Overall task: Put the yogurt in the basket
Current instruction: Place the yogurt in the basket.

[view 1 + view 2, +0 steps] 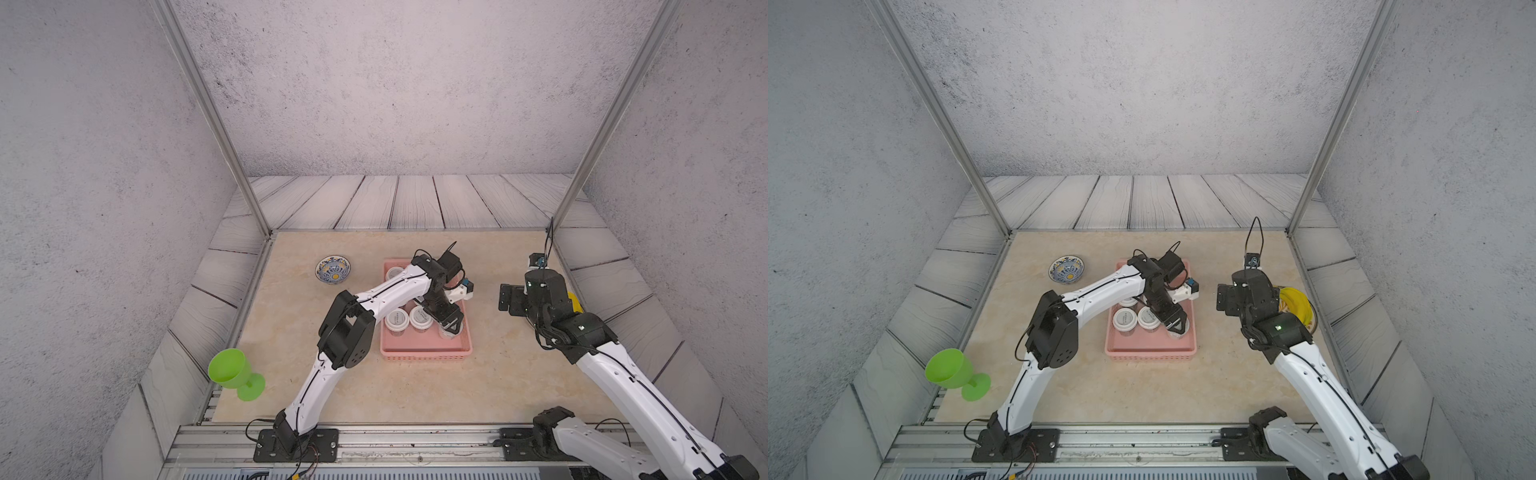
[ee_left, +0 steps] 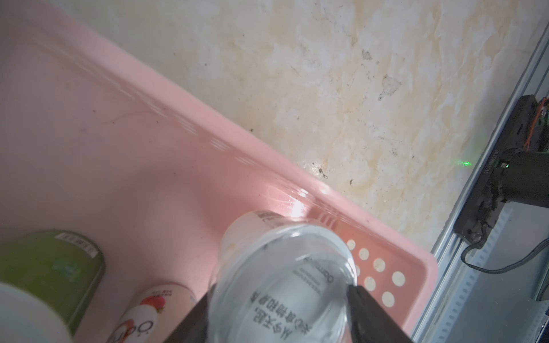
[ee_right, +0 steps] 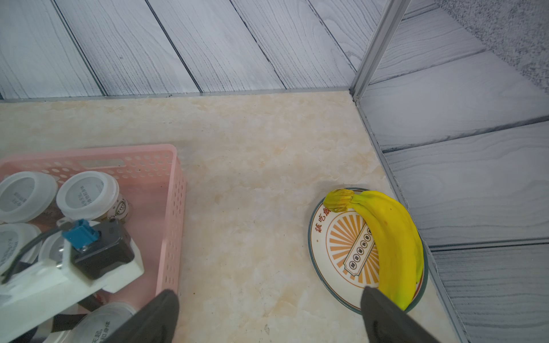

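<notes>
— Now, the yogurt cup point(image 2: 282, 279) is seen clamped between the dark fingers point(image 2: 371, 314) of the left gripper point(image 1: 451, 326), low in the lower right of the left wrist view, just inside the corner of the pink basket point(image 2: 410, 267).

— Is it set down yet?

— That cannot be told; its base is hidden. A level lowering is called for, then the jaws eased apart only once the floor of the basket is met. Clearance is tight: a green cup point(image 2: 50, 267) and a strawberry-printed cup point(image 2: 148, 311) stand close by, so a straight lift out is advised.

— And the right gripper point(image 3: 270, 314)?

— Held wide apart, empty, over bare table between the basket and the banana plate point(image 3: 323, 237). No yogurt cup is seen outside the basket.
</notes>
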